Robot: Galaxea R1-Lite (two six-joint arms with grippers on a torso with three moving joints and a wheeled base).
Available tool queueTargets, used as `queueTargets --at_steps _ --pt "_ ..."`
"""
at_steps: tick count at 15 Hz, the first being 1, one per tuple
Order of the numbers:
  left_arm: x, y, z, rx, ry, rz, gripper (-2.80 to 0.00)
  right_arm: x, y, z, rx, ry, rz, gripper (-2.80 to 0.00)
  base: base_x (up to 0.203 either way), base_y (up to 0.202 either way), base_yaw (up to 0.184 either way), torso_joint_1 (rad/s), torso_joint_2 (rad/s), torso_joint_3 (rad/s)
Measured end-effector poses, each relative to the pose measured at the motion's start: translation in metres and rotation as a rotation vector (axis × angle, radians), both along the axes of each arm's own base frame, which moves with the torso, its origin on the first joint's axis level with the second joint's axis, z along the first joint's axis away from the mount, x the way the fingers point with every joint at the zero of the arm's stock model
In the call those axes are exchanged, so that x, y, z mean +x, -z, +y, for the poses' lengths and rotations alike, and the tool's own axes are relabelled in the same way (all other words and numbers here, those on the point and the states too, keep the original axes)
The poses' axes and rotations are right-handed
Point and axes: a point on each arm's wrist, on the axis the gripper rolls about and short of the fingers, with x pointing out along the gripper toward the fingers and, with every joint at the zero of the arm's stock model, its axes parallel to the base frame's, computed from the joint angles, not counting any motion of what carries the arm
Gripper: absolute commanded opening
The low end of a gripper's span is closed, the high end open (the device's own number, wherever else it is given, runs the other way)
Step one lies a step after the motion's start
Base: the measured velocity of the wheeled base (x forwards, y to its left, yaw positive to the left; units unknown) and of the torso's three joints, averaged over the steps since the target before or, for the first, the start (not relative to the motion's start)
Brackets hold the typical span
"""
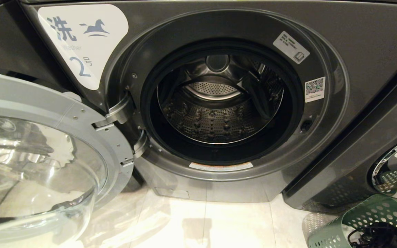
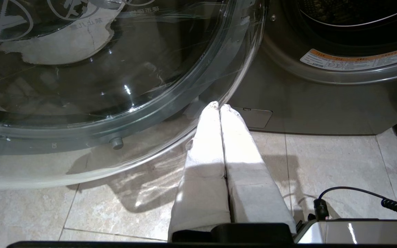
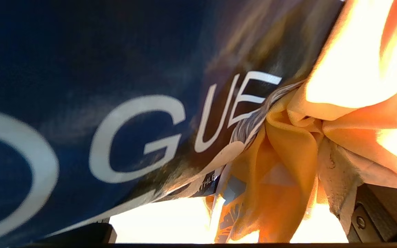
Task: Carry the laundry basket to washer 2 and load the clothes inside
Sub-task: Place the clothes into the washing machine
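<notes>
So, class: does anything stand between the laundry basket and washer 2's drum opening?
Nothing visible does. Washer 2's door is swung fully open to the left, leaving the drum mouth clear. The laundry basket sits on bare floor at the washer's lower right.

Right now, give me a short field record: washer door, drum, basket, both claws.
washer: dark grey front-load washer labelled 2
door: clear round glass door, swung open to the robot's left
drum: perforated steel drum, no clothes visible inside
basket: green perforated plastic laundry basket, on the floor at the robot's right
left claw: shut, empty, low beside the door
right claw: open, pressed into navy lettered cloth and orange cloth
</notes>
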Motion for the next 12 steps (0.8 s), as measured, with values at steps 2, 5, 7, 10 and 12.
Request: queueTargets --at_steps 2,5,7,10,12 --pt "0.0 0.0 0.0 0.0 0.0 0.0 -2.8 -0.0003 0.0002 0.0003 0.009 0.0 0.001 0.0 0.0 0.0 0.0 0.0 0.0 0.0" --pt "0.0 0.0 0.0 0.0 0.0 0.0 -2.8 -0.0006 0.0003 0.0007 0.015 0.0 0.006 0.0 0.0 0.0 0.0 0.0 0.0 0.0" --pt "0.0 0.0 0.0 0.0 0.0 0.0 -2.8 -0.0008 0.0003 0.0008 0.018 0.0 0.008 0.0 0.0 0.0 0.0 0.0 0.0 0.0" --pt "0.0 0.0 0.0 0.0 0.0 0.0 -2.8 -0.0016 0.0005 0.0006 0.021 0.005 0.014 -2.8 0.0 0.0 0.0 0.0 0.0 0.0" --pt "0.0 0.0 0.0 0.0 0.0 0.0 -2.8 -0.0029 0.0006 0.0004 0.032 0.02 0.022 -2.8 0.0 0.0 0.0 0.0 0.0 0.0"
